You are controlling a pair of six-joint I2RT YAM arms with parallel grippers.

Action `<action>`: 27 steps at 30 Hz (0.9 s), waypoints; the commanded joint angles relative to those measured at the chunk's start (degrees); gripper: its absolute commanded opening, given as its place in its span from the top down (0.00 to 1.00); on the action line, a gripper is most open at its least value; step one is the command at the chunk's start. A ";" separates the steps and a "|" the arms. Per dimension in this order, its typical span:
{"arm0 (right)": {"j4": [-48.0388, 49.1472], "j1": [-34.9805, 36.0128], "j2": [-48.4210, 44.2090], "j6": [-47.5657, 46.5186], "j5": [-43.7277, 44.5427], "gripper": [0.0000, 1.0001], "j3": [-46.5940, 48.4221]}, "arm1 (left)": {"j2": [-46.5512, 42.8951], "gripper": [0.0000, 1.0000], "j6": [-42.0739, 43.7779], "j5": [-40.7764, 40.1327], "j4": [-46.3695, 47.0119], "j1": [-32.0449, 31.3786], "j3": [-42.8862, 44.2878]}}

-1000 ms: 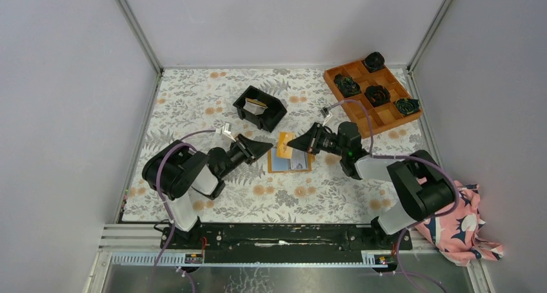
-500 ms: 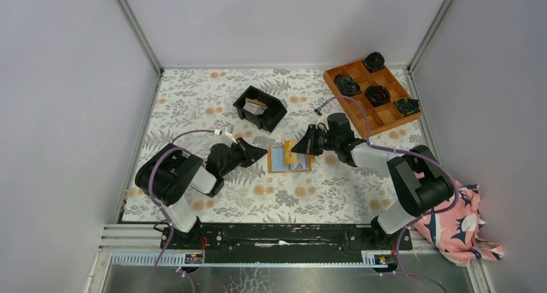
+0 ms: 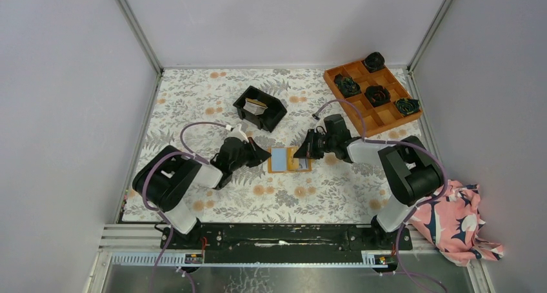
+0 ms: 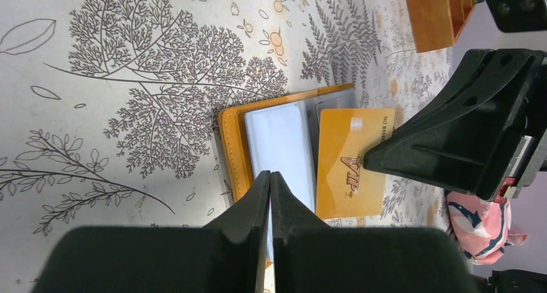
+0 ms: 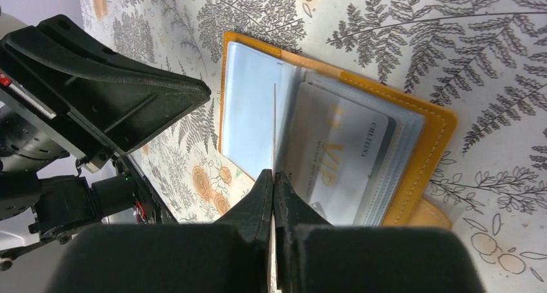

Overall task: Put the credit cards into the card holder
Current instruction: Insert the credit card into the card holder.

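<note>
The card holder (image 3: 279, 159) lies open on the floral mat, orange-tan outside (image 4: 232, 144) and light blue inside (image 5: 248, 112). A silvery VIP card (image 5: 342, 154) sits in its right pockets. My right gripper (image 3: 297, 153) is shut on a gold VIP credit card (image 4: 350, 162), seen edge-on in the right wrist view (image 5: 274, 122), and holds it over the holder's middle fold. My left gripper (image 3: 265, 156) is shut, its tips (image 4: 270, 175) over the holder's left blue page. More cards lie in the black bin (image 3: 260, 107).
An orange compartment tray (image 3: 384, 115) with dark rosettes stands at the back right. A pink patterned cloth (image 3: 459, 222) lies off the mat at the right front. Grey walls close in the mat on three sides.
My right gripper has come down with the gold card onto the open holder. My left gripper has come down to the holder's left page.
</note>
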 commanded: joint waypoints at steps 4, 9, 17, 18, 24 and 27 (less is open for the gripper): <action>0.73 -1.37 2.23 -0.39 -1.11 1.00 2.37 | 1.28 0.94 3.30 -2.39 -4.41 -0.98 2.30; 1.47 -1.82 3.47 0.42 -2.47 1.00 2.72 | 2.06 0.94 3.49 -2.53 -5.01 -1.32 2.84; 2.07 -2.09 5.36 1.17 -3.94 1.00 2.74 | 2.78 0.95 4.23 -4.24 -7.96 -2.72 4.36; 2.22 -2.15 5.46 1.26 -4.15 1.00 2.63 | 2.77 0.95 4.34 -4.54 -8.44 -2.92 4.58; 2.14 -2.16 6.12 1.40 -4.12 1.00 2.26 | 2.79 0.95 4.63 -5.65 -10.28 -3.82 5.29; 2.55 -2.18 6.37 1.80 -4.18 1.00 2.22 | 2.71 0.95 4.78 -6.15 -11.17 -4.31 5.57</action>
